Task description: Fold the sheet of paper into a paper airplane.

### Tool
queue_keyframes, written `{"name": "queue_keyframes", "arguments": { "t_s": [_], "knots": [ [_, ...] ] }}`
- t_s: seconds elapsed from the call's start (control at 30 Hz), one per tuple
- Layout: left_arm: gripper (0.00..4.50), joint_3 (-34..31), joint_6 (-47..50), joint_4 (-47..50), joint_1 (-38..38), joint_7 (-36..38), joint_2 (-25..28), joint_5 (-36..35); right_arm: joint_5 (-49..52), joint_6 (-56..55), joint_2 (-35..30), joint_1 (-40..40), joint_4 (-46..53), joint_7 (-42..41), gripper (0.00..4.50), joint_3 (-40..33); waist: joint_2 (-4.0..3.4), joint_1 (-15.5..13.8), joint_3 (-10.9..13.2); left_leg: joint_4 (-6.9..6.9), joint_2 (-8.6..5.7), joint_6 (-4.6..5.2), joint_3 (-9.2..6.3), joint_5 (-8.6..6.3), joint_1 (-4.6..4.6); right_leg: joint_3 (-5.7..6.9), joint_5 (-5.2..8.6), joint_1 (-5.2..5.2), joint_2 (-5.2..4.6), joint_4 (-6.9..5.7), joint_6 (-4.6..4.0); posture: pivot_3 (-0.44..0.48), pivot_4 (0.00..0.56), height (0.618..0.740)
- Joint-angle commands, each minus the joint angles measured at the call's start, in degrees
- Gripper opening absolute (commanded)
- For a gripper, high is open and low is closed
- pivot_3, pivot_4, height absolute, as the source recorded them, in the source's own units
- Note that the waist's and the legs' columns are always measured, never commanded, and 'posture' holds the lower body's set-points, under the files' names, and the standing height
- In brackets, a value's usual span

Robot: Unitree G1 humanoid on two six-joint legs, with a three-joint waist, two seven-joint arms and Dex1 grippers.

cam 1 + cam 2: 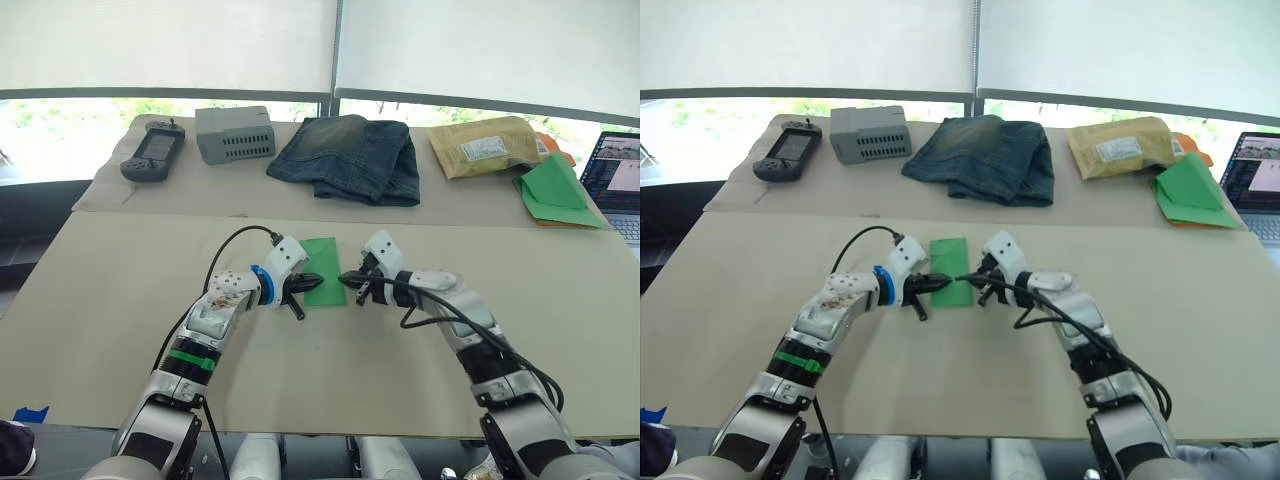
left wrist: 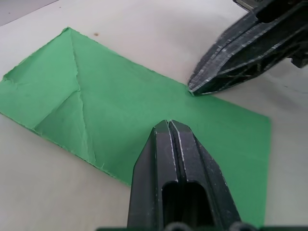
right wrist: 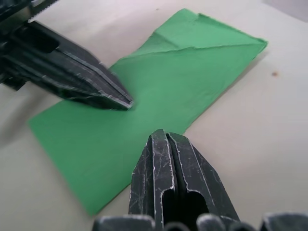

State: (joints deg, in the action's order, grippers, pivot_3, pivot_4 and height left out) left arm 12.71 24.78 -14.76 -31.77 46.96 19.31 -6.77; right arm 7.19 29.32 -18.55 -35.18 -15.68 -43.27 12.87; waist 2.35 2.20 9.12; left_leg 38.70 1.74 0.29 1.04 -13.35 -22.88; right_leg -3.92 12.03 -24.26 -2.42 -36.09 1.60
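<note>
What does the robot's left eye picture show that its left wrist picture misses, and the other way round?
Left eye: the wider scene, with folded blue jeans, a grey box, a black handheld controller, a tan padded envelope and a laptop. Left wrist: the crease lines at one end of the sheet. Both: the bright green sheet of paper flat on the beige table, with the shut left gripper and right gripper tips on it.

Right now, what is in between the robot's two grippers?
The sheet of paper lies flat on the table between the left gripper and right gripper, both with jaws shut, seen in the left eye view.
</note>
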Motion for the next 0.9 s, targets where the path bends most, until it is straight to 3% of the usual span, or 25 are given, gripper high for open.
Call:
{"name": "queue_keyframes", "arguments": {
  "t_s": [0.03,0.37,0.7,0.9],
  "knots": [
    [0.0,0.7,0.1,-0.9,0.0,0.1,0.2,1.0,-1.5,-4.0,1.0,-3.3,-5.6,0.3,0.02,-0.1,0.0,0.1,0.0,0.0,0.0,0.0,0.0,0.0,-0.01,0.0,0.0,-0.01,0.0,0.0,0.0,0.0,0.15,0.74],
    [0.0,0.4,-0.2,-0.3,0.2,-0.9,0.1,1.2,-4.6,-15.3,5.4,-14.5,-27.3,1.0,0.02,-1.1,-0.01,0.5,0.0,-0.03,0.03,0.0,-0.01,0.0,0.03,-0.01,-0.01,-0.01,0.02,-0.04,-0.02,0.0,0.15,0.74],
    [0.0,0.3,0.5,-0.2,0.8,-2.2,0.7,1.6,-4.4,-22.7,6.1,-16.0,-28.6,-1.0,0.02,-2.4,-0.01,0.5,0.0,-0.06,0.03,0.0,-0.01,0.0,-0.02,-0.01,-0.02,-0.06,0.0,-0.03,-0.04,0.0,0.15,0.74],
    [0.0,0.3,0.7,-0.2,0.8,-2.7,0.8,1.8,-5.7,-26.3,8.4,-20.9,-37.5,1.0,0.02,-3.4,-0.02,0.6,0.0,-0.08,0.04,0.0,0.0,0.0,0.0,-0.02,-0.03,-0.07,0.0,-0.04,-0.05,0.0,0.15,0.74]
  ]
}}
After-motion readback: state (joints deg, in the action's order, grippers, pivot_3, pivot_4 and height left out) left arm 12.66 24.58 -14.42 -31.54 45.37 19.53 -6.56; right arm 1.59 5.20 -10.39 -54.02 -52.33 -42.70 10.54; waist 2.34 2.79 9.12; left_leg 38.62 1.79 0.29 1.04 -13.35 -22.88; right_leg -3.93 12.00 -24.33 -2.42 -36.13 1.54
